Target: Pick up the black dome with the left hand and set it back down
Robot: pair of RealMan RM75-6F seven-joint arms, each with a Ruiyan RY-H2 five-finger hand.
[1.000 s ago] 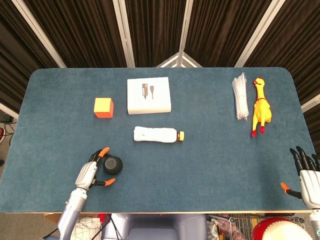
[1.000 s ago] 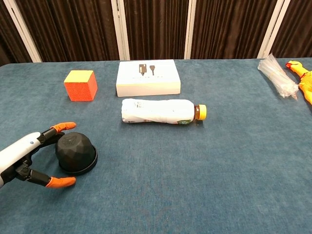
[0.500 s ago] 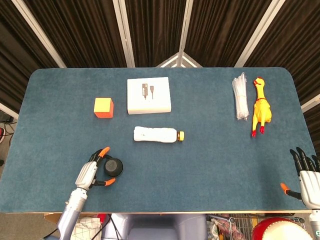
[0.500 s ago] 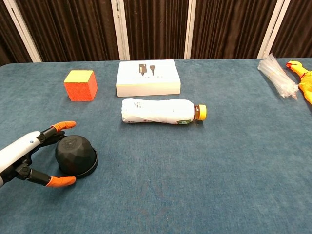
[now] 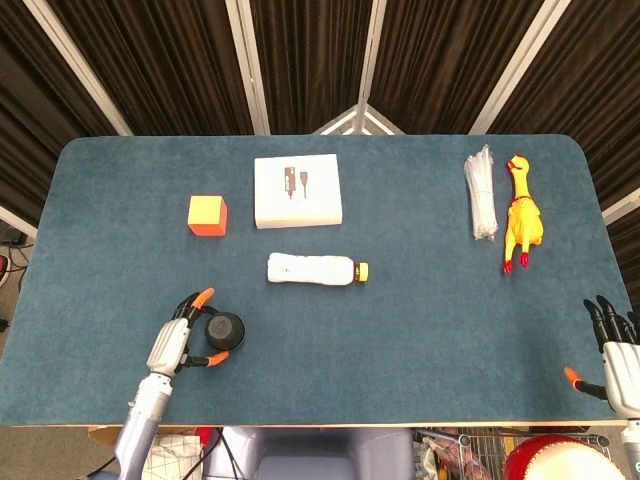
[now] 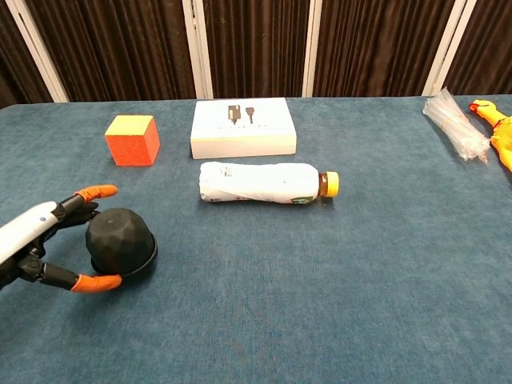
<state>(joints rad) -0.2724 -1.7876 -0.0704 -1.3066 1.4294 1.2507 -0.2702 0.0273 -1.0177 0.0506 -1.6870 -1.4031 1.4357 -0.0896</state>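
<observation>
Looks like a robot lab or test rig, not anybody's home. The table (image 5: 420, 330) is covered edge to edge in blue carpet-like felt, with dark pleated curtains (image 5: 310, 50) and white posts (image 5: 245, 60) closing off the far edge. The stuff on it is a random mix: orange cube (image 5: 207, 214), white box (image 5: 297, 190), rubber chicken (image 5: 521, 212) near the far right corner, a bottle (image 5: 316, 269) lying mid-table.

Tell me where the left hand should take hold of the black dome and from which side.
Grip the black dome low on its rounded sides, just above the flared base rim, since the faceted top would probably slip. Come from its left, where the left hand already brackets it, one orange-tipped finger behind and one in front. Firm contact cannot be told.
</observation>
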